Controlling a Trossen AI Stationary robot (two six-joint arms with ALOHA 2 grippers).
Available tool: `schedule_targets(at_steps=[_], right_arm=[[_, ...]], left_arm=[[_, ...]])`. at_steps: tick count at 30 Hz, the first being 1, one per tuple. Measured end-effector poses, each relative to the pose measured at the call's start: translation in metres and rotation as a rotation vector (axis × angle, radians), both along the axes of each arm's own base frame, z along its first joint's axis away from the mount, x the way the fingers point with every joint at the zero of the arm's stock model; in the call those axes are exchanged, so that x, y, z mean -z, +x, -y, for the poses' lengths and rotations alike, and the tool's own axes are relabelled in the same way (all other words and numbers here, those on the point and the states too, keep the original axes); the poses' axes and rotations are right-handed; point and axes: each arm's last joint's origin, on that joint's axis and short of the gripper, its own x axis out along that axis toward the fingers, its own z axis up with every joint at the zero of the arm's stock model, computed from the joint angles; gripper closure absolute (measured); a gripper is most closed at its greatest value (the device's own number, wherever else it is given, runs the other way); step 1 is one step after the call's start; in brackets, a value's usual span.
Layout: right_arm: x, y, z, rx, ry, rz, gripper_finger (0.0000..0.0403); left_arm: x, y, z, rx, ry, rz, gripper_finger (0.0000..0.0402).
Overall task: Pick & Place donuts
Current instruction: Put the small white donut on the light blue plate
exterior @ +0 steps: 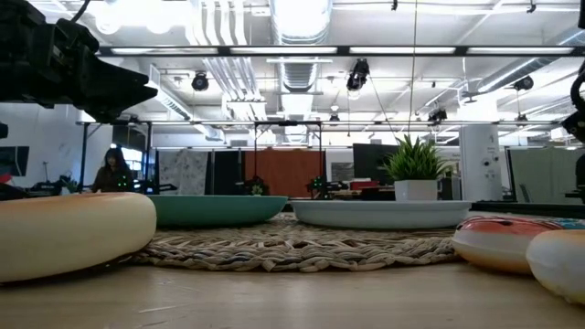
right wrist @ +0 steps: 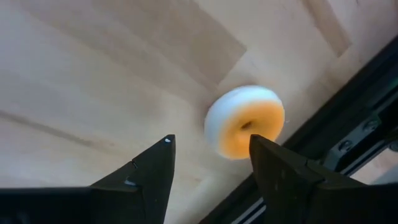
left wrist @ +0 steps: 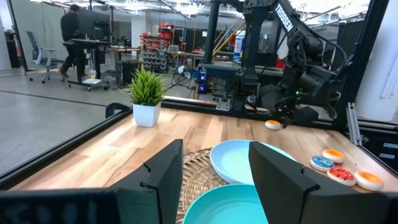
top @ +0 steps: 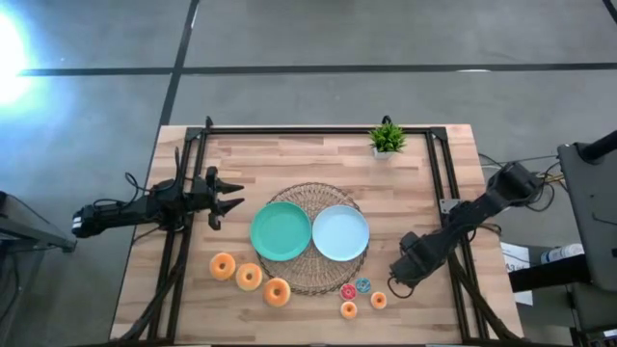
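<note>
Three large orange-tan donuts (top: pixel 249 277) lie in a row on the table near the green plate (top: pixel 281 231). Several coin-sized donuts (top: pixel 362 285), red, blue and orange, lie flat near the light-blue plate (top: pixel 340 232). One more small orange donut (right wrist: pixel 244 121) lies on the wood by the black frame rail, just ahead of my right gripper (right wrist: pixel 211 140), which is open and low over the table (top: pixel 395 278). The left wrist view shows that donut (left wrist: pixel 272 124) below the right gripper. My left gripper (top: pixel 234 201) is open and hovers left of the green plate.
Both plates sit on a round woven mat (top: pixel 310 280). A small potted plant (top: pixel 388 140) stands at the far edge. Black frame rails (top: pixel 453 193) run along the table's left, right and far sides. Bare wood lies between the mat and the plant.
</note>
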Motion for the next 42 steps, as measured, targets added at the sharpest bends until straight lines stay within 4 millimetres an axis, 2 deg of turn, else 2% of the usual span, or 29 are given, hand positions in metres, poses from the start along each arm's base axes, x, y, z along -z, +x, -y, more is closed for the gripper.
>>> schedule_targets(at_steps=[13, 21, 25, 29, 33, 39, 42], right_arm=[[0.016, -0.003, 0.003, 0.005, -0.003, 0.000, 0.0266], [0.013, -0.002, 0.004, -0.025, -0.002, 0.063, 0.0376], [0.001, 0.007, 0.000, 0.014, 0.040, 0.284, 0.0389], [-0.020, 0.020, 0.000, 0.137, 0.092, 0.686, 0.0390], [-0.032, 0.022, 0.015, 0.344, 0.082, 1.087, 0.0391], [-0.022, 0.021, 0.041, 0.622, 0.160, 1.470, 0.0391], [-0.015, 0.026, 0.052, 0.681, 0.172, 1.552, 0.0391]], left_arm=[[0.000, 0.000, 0.000, 0.000, 0.000, -0.001, 0.0243], [0.000, 0.000, 0.000, 0.000, 0.000, -0.001, 0.0243], [0.000, 0.000, 0.000, 0.000, 0.000, -0.001, 0.0243], [0.000, 0.000, 0.000, 0.000, 0.000, -0.001, 0.0243], [0.000, 0.000, 0.000, 0.000, 0.000, -0.001, 0.0243], [0.000, 0.000, 0.000, 0.000, 0.000, -0.001, 0.0243], [0.000, 0.000, 0.000, 0.000, 0.000, -0.001, 0.0243]])
